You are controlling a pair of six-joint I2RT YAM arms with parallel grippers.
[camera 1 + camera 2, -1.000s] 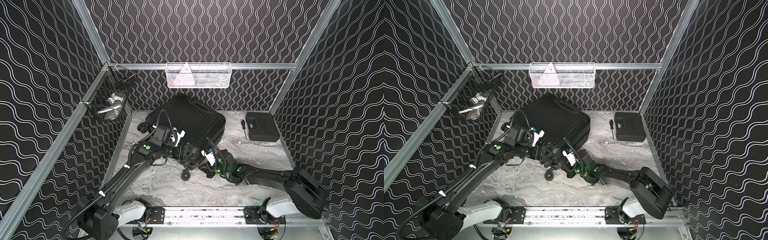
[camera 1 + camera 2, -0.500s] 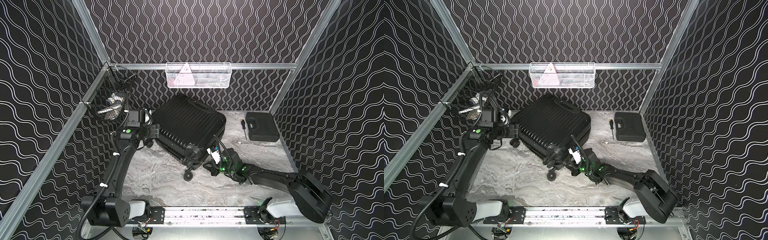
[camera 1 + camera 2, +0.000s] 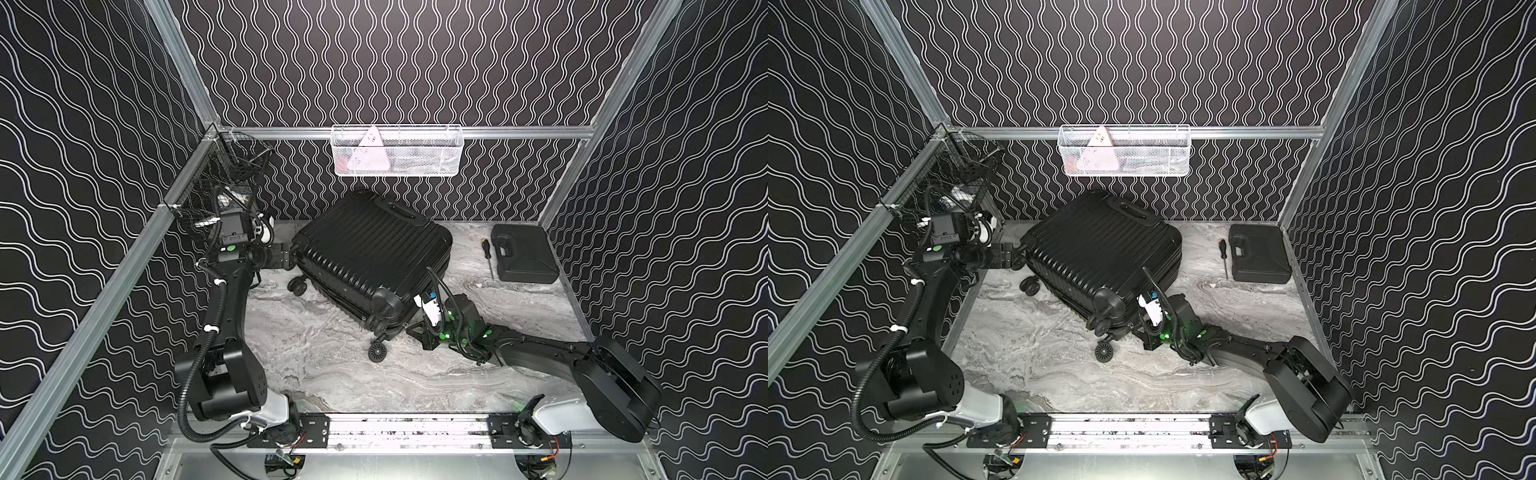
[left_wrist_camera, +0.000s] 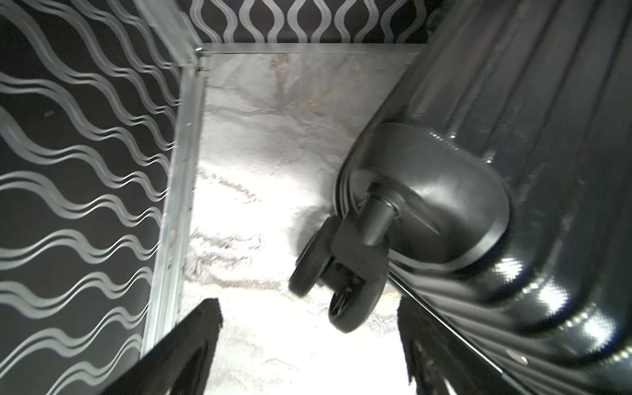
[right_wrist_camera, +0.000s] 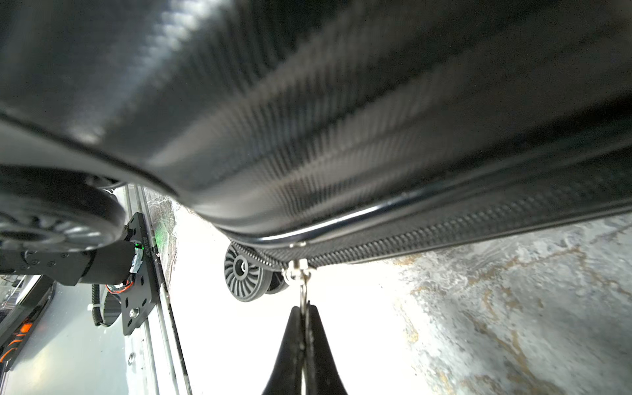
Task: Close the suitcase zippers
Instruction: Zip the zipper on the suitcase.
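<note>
Marble table [image 3: 332, 374]: carrying the suitcase [image 3: 374, 249], which is lying on its broad side toward the back.
Tool case [image 3: 523, 257]: sitting back right, well apart.
Left gripper [image 3: 281, 256]: hovering beside a caster wheel [image 4: 338, 301], jaws spread (nothing between them).
Right gripper [image 5: 303, 309]: pinching the zipper pull [image 5: 302, 284] hanging from the zippers [image 5: 444, 236], jaws pressing together on it.

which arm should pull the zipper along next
Right: the right gripper is shut on the zipper pull on the rim of the suitcase. The left gripper is open beside a corner wheel, holding nothing.
</note>
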